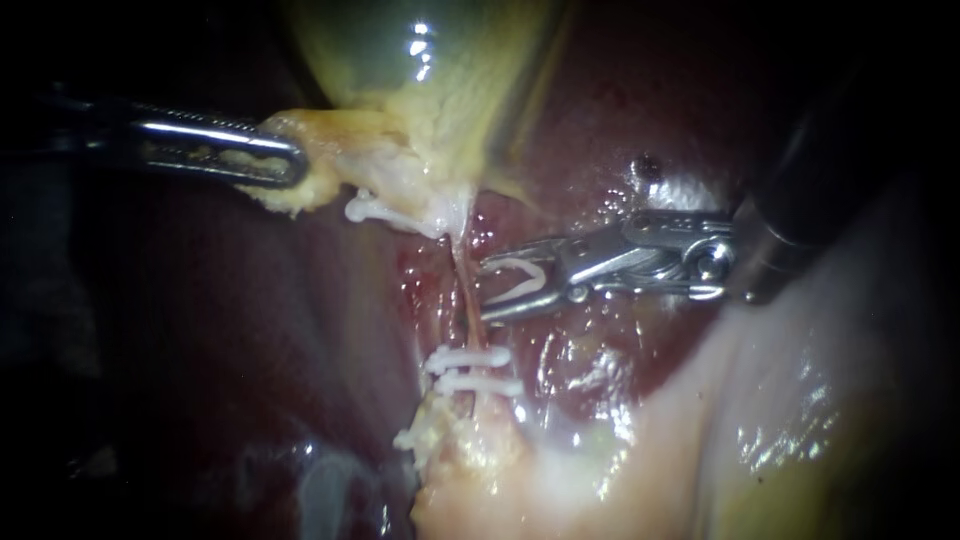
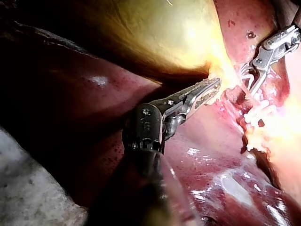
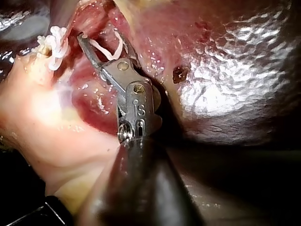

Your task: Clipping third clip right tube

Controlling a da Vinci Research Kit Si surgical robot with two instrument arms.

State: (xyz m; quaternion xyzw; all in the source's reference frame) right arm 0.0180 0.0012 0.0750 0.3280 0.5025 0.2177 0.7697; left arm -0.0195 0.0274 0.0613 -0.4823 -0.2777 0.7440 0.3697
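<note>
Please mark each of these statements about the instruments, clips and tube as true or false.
1. The left instrument has its jaws shut on yellowish tissue at the gallbladder's lower end. True.
2. The right instrument carries nothing in its jaws. False: a loaded clip, white and open, sits between them.
3. Two white clips lie side by side across the tube, below the right instrument in the endoscope view. True.
4. The right instrument's jaws lie pressed together. False: they stand well apart around the clip, with their tips at the tube.
5. The left instrument grips the tube. False: it holds the gallbladder, apart from the tube.
</note>
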